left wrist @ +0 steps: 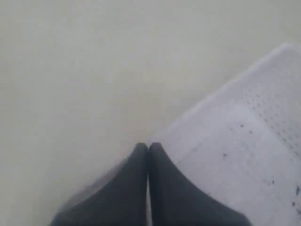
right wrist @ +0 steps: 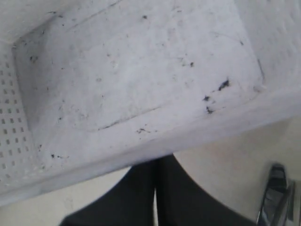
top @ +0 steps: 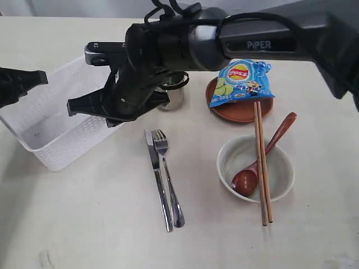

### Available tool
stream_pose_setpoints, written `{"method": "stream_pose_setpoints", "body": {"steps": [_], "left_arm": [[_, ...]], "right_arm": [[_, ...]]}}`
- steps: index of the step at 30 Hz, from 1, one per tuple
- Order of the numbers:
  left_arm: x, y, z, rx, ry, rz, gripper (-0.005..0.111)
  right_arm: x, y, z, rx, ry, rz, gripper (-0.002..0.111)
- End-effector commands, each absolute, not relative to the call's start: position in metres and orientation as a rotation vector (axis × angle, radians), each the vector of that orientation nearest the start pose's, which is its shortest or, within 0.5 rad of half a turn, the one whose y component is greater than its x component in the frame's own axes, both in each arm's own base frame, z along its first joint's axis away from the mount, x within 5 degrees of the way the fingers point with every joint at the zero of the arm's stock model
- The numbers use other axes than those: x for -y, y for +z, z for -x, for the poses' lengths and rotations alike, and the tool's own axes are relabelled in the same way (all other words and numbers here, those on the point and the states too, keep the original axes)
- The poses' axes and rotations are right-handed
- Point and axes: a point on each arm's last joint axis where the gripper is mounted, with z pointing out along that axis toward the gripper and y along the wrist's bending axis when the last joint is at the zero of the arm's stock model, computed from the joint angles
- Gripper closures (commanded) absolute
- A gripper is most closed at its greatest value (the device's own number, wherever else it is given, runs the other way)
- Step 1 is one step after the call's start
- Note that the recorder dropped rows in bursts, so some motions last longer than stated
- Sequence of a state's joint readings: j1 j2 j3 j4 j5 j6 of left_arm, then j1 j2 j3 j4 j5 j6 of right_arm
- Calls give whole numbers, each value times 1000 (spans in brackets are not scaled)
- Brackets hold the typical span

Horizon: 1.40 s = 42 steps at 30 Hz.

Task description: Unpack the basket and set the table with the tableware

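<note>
At the left of the table [top: 84,224], the white basket [top: 61,148] is sitting with nothing showing inside it. The tableware is lying set out to its right: knife [top: 159,179] and fork [top: 170,185] side by side, the cup [top: 173,98] half hidden behind the right arm, and the plate [top: 241,112] carrying a blue chip bag [top: 242,83]. The bowl [top: 283,168] is holding the spoon [top: 247,180], with the chopsticks [top: 261,157] lying across it.

The right hand [top: 73,106] is reaching across the middle and hanging over the basket's near right rim. The left hand [top: 39,78] is pointing at its far left side. Both are clenched, fingers meeting, and I am seeing nothing caught between them.

The unpacking is looking finished, so the step in hand is probably clearing the arms away. To do that well, each arm should be rising first, straight off the rim, before swinging out. The right arm needs particular care, since the cup is standing just beside it and the cutlery is lying near.

The exterior view is giving the whole layout but hiding the fingertips against dark metal. The wrist views are showing the closed tips plainly. The right one is also showing the basket's bare, speckled floor, and a glint of steel at its edge; whether that is knife or fork I cannot tell. The left one is showing only a basket corner and bare table.
</note>
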<state>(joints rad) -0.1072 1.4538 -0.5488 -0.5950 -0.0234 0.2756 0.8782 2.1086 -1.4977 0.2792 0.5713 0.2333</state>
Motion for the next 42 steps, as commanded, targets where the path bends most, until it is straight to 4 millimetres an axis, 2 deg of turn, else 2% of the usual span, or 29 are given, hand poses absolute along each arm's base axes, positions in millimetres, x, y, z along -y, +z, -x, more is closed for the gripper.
{"method": "stream_pose_setpoints", "body": {"steps": [1,5,7,9,12,13,17,19,24,27,34,37,42], "left_arm": [[26,163,-255,-2413,-196,301,107],[29,162,-252,-2463,-231,291,107],[30,161,-250,-2494,-247,282,107],[32,164,-253,-2489,-260,280,107],[36,179,-260,-2488,-292,190,107],[36,191,-259,-2446,-287,143,107],[33,215,-248,-2327,-245,80,107],[22,220,-239,-2252,-205,140,107],[-17,213,-214,-2114,-137,497,107],[-27,206,-205,-2078,-75,556,107],[-30,182,-209,-2156,-41,605,107],[-32,174,-212,-2162,-30,674,107],[-34,162,-215,-2191,-29,747,107]], "right_arm": [[-362,172,-293,-2667,640,595,109],[-365,175,-316,-2658,649,563,109],[-355,184,-333,-2696,634,535,109],[-348,195,-338,-2739,617,555,109],[-349,210,-337,-2741,601,667,109],[-350,220,-337,-2728,613,690,109],[-349,236,-332,-2702,650,706,109],[-346,243,-329,-2703,645,735,109],[-345,252,-316,-2713,616,865,109],[-347,260,-310,-2690,624,883,109],[-353,261,-298,-2673,613,983,109],[-351,254,-295,-2703,594,1009,109],[-344,229,-292,-2762,533,1018,109]]}}
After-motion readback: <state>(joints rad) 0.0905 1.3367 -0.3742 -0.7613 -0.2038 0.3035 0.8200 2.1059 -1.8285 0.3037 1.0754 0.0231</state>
